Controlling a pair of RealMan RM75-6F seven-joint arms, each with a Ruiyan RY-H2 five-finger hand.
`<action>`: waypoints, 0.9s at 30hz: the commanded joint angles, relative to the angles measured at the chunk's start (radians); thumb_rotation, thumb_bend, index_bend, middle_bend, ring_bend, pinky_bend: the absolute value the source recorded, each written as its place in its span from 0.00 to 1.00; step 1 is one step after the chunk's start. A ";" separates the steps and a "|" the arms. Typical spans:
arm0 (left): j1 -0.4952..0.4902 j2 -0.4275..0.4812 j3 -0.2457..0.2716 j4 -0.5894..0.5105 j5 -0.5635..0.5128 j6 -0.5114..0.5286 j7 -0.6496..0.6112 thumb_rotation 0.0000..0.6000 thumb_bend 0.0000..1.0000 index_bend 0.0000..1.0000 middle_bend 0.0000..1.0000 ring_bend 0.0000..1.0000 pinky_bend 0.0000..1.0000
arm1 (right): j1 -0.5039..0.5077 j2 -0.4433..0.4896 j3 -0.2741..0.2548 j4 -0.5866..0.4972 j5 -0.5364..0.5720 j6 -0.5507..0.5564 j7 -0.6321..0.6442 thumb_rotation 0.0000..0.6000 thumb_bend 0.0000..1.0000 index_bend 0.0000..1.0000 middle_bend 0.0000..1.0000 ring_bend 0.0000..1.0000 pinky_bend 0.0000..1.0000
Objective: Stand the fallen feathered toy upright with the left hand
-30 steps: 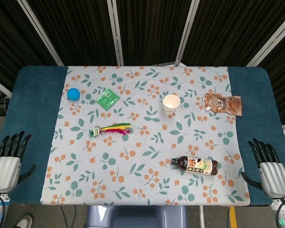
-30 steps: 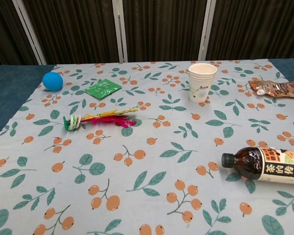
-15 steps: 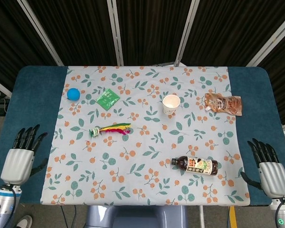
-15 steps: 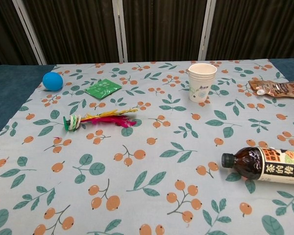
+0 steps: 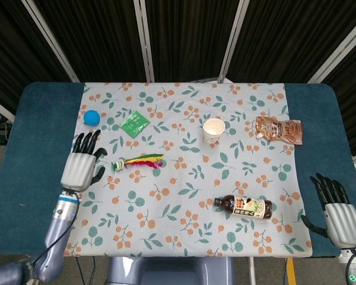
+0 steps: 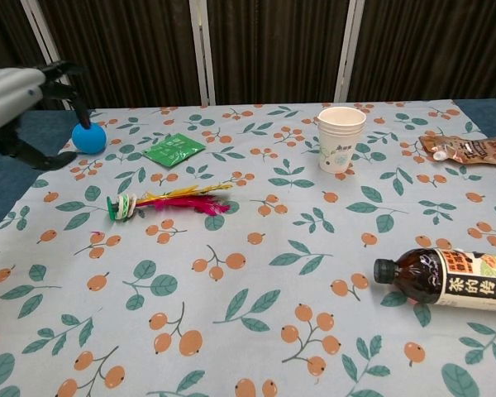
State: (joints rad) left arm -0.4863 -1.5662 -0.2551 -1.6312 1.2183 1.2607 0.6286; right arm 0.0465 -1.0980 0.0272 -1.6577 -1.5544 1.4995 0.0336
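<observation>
The feathered toy (image 5: 136,161) lies on its side on the patterned cloth, its ringed green-and-white base (image 5: 116,165) to the left and its pink and yellow feathers pointing right. In the chest view the feathered toy (image 6: 167,201) lies left of centre. My left hand (image 5: 83,162) hovers just left of the base, fingers spread and empty. The chest view shows my left hand (image 6: 16,103) at the upper left. My right hand (image 5: 338,212) rests open off the cloth's right front corner.
A blue ball (image 5: 91,117) and a green packet (image 5: 134,122) lie behind the toy. A paper cup (image 5: 214,129) stands mid-table, a brown pouch (image 5: 279,129) at the far right. A dark bottle (image 5: 243,206) lies on its side at the front right.
My left hand has travelled from the table's left front edge up and inward onto the cloth, ending beside the toy's base. The toy and my right hand have not moved.
</observation>
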 commanded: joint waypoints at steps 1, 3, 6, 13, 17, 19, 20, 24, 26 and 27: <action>-0.098 -0.140 -0.062 0.144 -0.104 -0.063 0.070 1.00 0.33 0.41 0.00 0.00 0.00 | 0.000 0.001 0.000 0.000 0.002 -0.001 0.003 1.00 0.16 0.03 0.00 0.00 0.00; -0.130 -0.196 -0.077 0.208 -0.133 -0.071 0.089 1.00 0.32 0.42 0.00 0.00 0.00 | -0.001 0.002 0.001 -0.001 0.005 -0.003 0.008 1.00 0.16 0.03 0.00 0.00 0.00; -0.167 -0.258 -0.091 0.281 -0.164 -0.083 0.105 1.00 0.32 0.42 0.00 0.00 0.00 | -0.002 0.005 0.001 -0.004 0.011 -0.004 0.014 1.00 0.16 0.03 0.00 0.00 0.00; -0.246 -0.378 -0.117 0.440 -0.201 -0.107 0.108 1.00 0.32 0.45 0.00 0.00 0.00 | -0.002 0.009 0.002 -0.009 0.017 -0.008 0.026 1.00 0.16 0.03 0.00 0.00 0.00; -0.284 -0.436 -0.121 0.528 -0.205 -0.121 0.098 1.00 0.32 0.46 0.00 0.00 0.00 | -0.001 0.010 0.003 -0.010 0.020 -0.011 0.028 1.00 0.16 0.03 0.00 0.00 0.00; -0.301 -0.463 -0.124 0.567 -0.203 -0.127 0.084 1.00 0.32 0.46 0.00 0.00 0.00 | -0.002 0.010 0.003 -0.011 0.020 -0.011 0.028 1.00 0.16 0.03 0.00 0.00 0.00; -0.308 -0.473 -0.125 0.580 -0.202 -0.129 0.077 1.00 0.32 0.46 0.00 0.00 0.00 | -0.002 0.010 0.003 -0.011 0.020 -0.012 0.028 1.00 0.16 0.03 0.00 0.00 0.00; -0.335 -0.512 -0.129 0.622 -0.193 -0.133 0.056 1.00 0.32 0.48 0.00 0.00 0.00 | -0.001 0.011 0.003 -0.010 0.023 -0.014 0.032 1.00 0.16 0.03 0.00 0.00 0.00; -0.347 -0.528 -0.130 0.640 -0.191 -0.133 0.052 1.00 0.32 0.48 0.00 0.00 0.00 | -0.001 0.011 0.004 -0.010 0.023 -0.014 0.033 1.00 0.16 0.03 0.00 0.00 0.00; -0.351 -0.535 -0.131 0.649 -0.191 -0.134 0.052 1.00 0.32 0.48 0.00 0.00 0.00 | -0.001 0.011 0.004 -0.011 0.023 -0.014 0.034 1.00 0.16 0.03 0.00 0.00 0.00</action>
State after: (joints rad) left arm -0.8293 -2.0917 -0.3843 -0.9929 1.0255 1.1287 0.6837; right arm 0.0454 -1.0868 0.0309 -1.6686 -1.5317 1.4850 0.0671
